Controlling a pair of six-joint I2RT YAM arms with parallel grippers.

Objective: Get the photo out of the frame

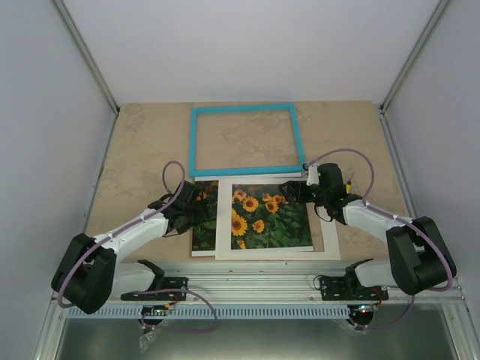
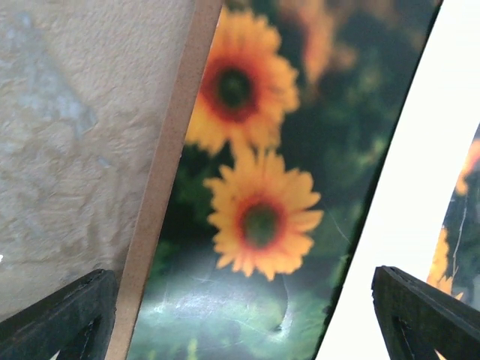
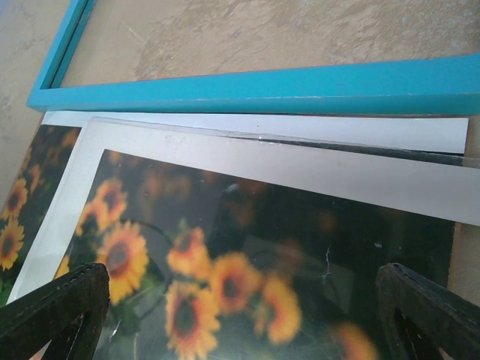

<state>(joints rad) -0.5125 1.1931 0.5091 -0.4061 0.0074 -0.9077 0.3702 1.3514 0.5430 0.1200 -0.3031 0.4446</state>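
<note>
The turquoise frame (image 1: pixel 244 140) lies empty on the table, beyond the loose stack; its near bar (image 3: pixel 262 86) crosses the right wrist view. The sunflower photo (image 1: pixel 204 221) lies flat, its left strip bare, the rest under a white mat (image 1: pixel 223 217) that is shifted right. My left gripper (image 1: pixel 196 204) hovers open over that bare strip of photo (image 2: pixel 259 217), nothing between its fingers (image 2: pixel 67 315). My right gripper (image 1: pixel 296 189) stands open low over the mat's far right part (image 3: pixel 300 172), with the photo (image 3: pixel 247 277) showing through the window.
The white mat (image 1: pixel 330 236) sticks out to the right of the stack, and a brown edge (image 2: pixel 161 187) borders the photo on the left. A clear sheet's edge (image 3: pixel 360 142) lies along the mat's top. Beige table (image 1: pixel 135 150) surrounds everything.
</note>
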